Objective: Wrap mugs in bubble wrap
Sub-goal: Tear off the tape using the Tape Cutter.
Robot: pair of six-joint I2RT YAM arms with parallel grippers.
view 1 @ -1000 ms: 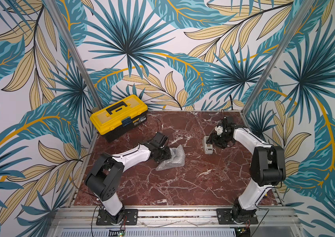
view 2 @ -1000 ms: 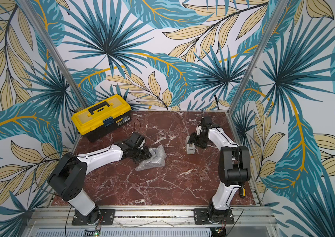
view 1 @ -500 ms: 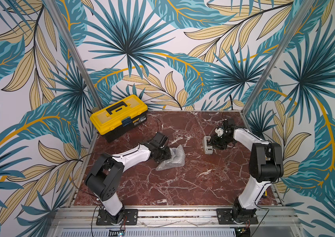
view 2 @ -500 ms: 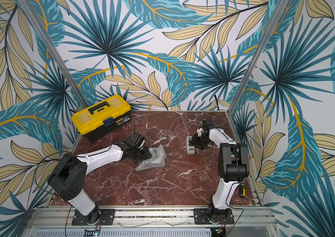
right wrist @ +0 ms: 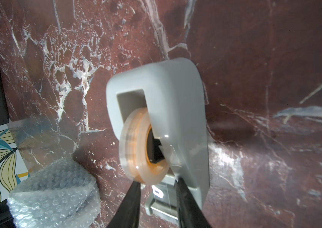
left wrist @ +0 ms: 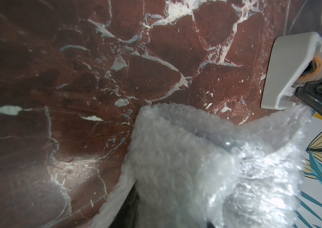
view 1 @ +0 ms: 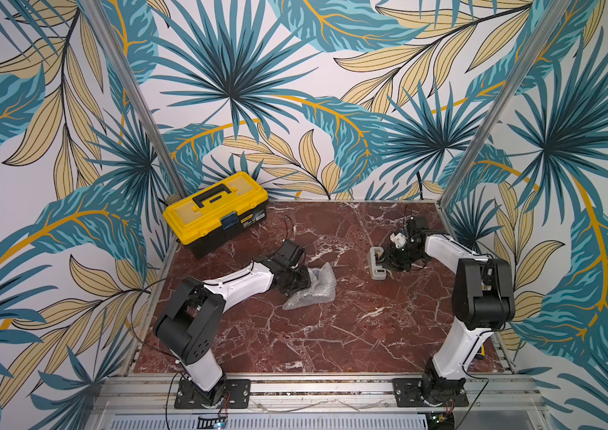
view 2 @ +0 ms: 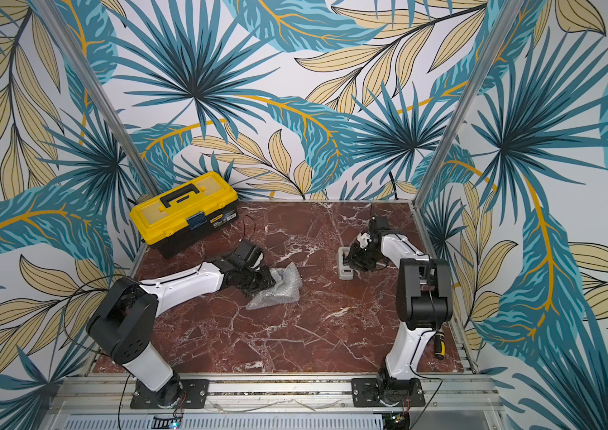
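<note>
The right claw [right wrist: 157, 186] has narrowed around the cutter end of the dispenser [view 1: 376, 262], right of centre; whether it pinches tape cannot be told. Sealing is judged next. The left arm reaches low, and the left claw [view 1: 300, 284] pinches the wrap [view 1: 313, 294] at mid-frame on the desk [view 1: 332, 342]. The mug is hidden inside.

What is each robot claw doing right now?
Left gripper: closed on the bubble wrap.
Right gripper: jaws around the tape dispenser's end; grip cannot be told.

Crumpled bubble wrap [left wrist: 205, 167] fills the foreground; a grey tape dispenser [left wrist: 292, 73] stands beyond.
</note>
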